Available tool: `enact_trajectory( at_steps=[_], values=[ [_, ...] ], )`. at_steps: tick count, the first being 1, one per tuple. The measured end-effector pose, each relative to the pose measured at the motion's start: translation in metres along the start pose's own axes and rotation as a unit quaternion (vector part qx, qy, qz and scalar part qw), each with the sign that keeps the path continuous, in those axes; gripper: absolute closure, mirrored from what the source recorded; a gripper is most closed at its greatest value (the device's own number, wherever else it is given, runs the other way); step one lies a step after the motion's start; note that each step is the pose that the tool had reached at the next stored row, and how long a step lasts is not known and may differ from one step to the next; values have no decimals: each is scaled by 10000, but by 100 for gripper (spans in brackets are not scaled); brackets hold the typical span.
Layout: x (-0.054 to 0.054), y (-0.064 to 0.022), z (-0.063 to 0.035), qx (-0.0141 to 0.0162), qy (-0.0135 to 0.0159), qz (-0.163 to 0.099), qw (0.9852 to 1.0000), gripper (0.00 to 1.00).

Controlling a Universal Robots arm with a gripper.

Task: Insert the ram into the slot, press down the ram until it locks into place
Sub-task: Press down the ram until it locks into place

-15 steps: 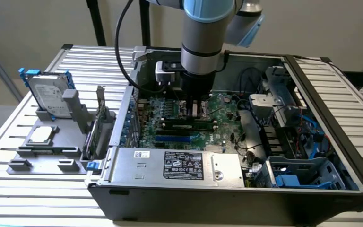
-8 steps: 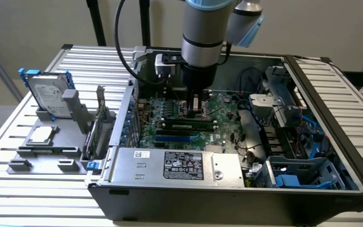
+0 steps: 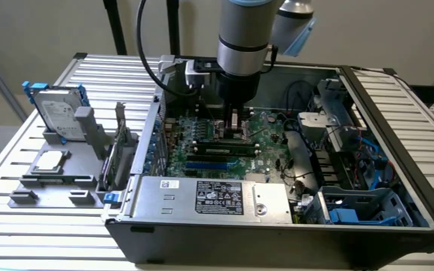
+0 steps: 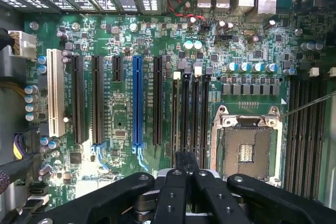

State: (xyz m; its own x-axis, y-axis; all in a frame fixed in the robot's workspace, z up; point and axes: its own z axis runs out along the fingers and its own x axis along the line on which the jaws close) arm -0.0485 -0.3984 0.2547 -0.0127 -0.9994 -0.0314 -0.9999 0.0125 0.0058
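The thin flat ram (image 3: 225,151) is seated in a narrow black slot (image 4: 185,114); the gripper (image 4: 186,163) is pressed together above.

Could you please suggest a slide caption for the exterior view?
Robot arm's pincer lowered into an open computer case, above the ram on the motherboard.

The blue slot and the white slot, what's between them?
In the wrist view, three black slots stand between the blue slot and the white slot: two long, one short.
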Motion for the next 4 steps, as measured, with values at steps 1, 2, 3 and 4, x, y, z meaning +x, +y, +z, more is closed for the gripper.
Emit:
enact_trajectory(
  at_steps=[1, 2, 3, 4],
  values=[
    [0, 0, -1, 0, 1, 0, 10000, 89],
    [0, 0, -1, 0, 1, 0, 10000, 89],
    [0, 0, -1, 0, 1, 0, 10000, 89],
    [0, 0, -1, 0, 1, 0, 10000, 89]
  ],
)
